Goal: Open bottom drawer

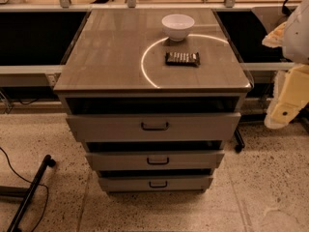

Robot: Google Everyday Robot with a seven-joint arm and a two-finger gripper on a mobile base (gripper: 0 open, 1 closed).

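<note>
A grey cabinet (120, 57) stands in the middle of the camera view with three drawer fronts. The bottom drawer (155, 182) is the lowest and narrowest, with a small dark bar handle (158, 184) at its centre. A dark gap shows above its front. The middle drawer (155, 160) and top drawer (153, 126) sit above it. My gripper (284, 111), pale yellow on a white arm, hangs at the right edge, beside the cabinet and higher than its top, well away from the bottom handle and holding nothing that shows.
A white bowl (177, 26) and a dark snack packet (182, 58) lie on the cabinet top. A black stand leg (29, 192) with a cable lies on the speckled floor at left. A dark caster (238, 148) stands by the cabinet's right side.
</note>
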